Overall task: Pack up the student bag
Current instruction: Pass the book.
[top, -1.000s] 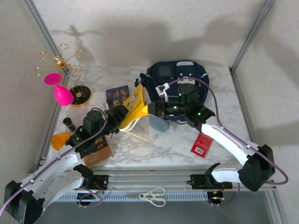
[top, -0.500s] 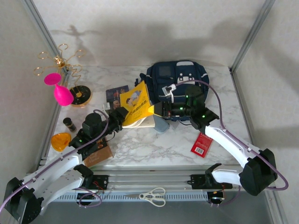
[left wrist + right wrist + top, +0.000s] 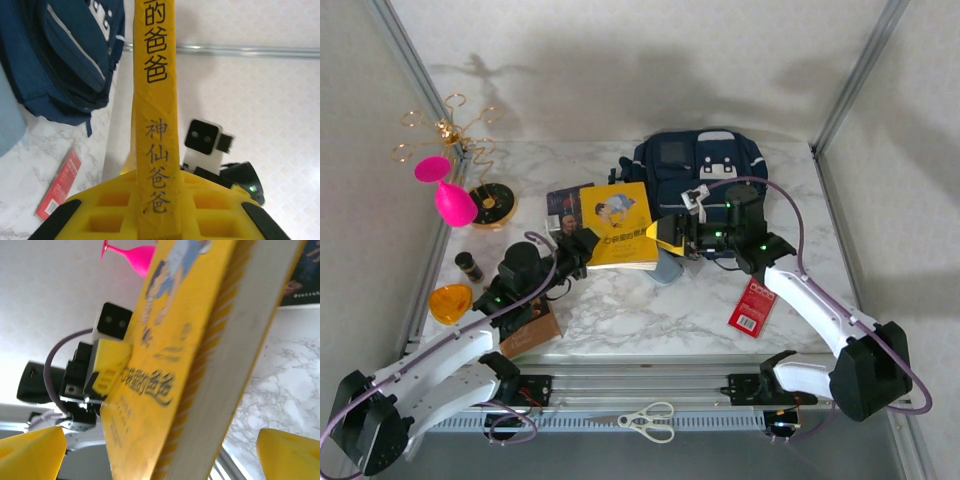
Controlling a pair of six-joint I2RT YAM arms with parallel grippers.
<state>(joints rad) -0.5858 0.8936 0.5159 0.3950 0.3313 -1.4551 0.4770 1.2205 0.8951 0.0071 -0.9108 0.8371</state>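
Note:
The student bag (image 3: pixel 700 165), navy with pale patches, lies at the back of the table and shows in the left wrist view (image 3: pixel 60 50). A yellow book (image 3: pixel 620 238) hangs almost flat, cover up, in front of it. My left gripper (image 3: pixel 582 245) is shut on the book's left edge, and its spine (image 3: pixel 152 100) rises between my fingers (image 3: pixel 155 200). My right gripper (image 3: pixel 672 235) is at the book's right edge, jaws wide open, with the book (image 3: pixel 200 355) between the spread fingers (image 3: pixel 30 450) and gaps on both sides.
A grey-blue pencil case (image 3: pixel 667 268) lies under the book's right corner. A red packet (image 3: pixel 752 305) lies by the right arm, a dark book (image 3: pixel 568 205) behind the yellow one. At left are a pink goblet (image 3: pixel 445 195), a small bottle (image 3: pixel 469 265) and a brown box (image 3: pixel 530 332).
The yellow book has tipped from standing on edge to lying almost flat, cover up. The right gripper has drawn back to the right; the left gripper keeps hold.

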